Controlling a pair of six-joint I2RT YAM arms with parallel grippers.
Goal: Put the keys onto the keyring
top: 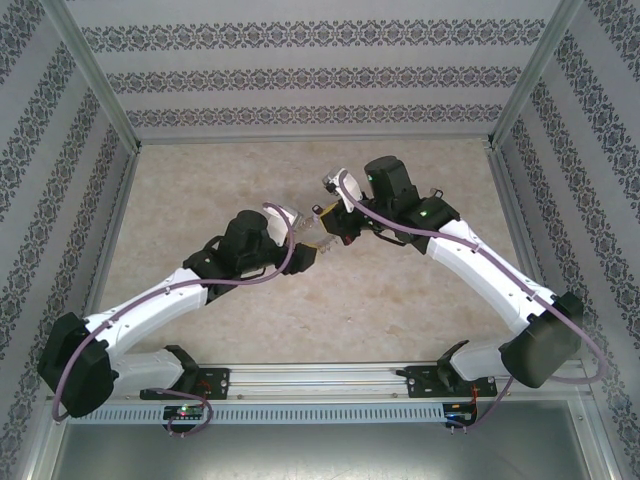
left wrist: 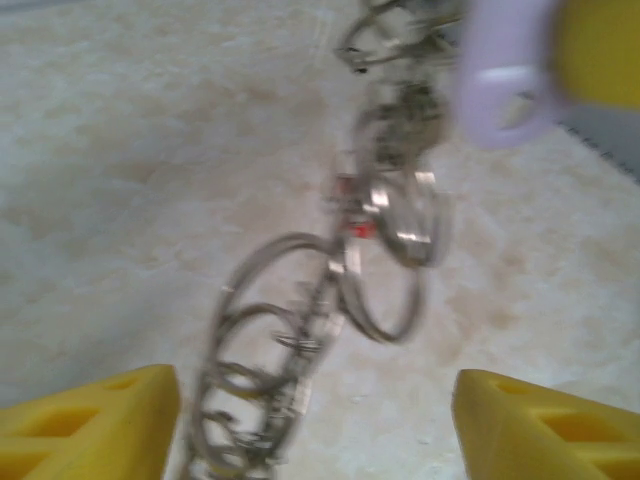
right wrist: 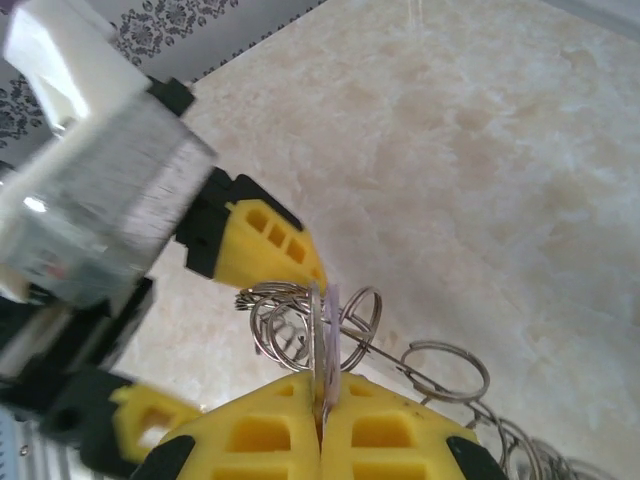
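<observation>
A bunch of thin silvery rings, the keyring, hangs as a blurred chain in the left wrist view, with a small red bit on it. My right gripper is shut on a thin silvery piece seen edge-on and on a lavender tag beside it; whether that piece is one of the keys or a ring I cannot tell. More rings trail beside it. My left gripper stands open, one yellow finger close beside the chain. From above, both grippers meet at mid-table.
The beige marbled tabletop is boxed in by patterned walls and aluminium posts. A metal rail carrying the arm bases runs along the near edge. The left arm's camera housing hangs close to my right gripper.
</observation>
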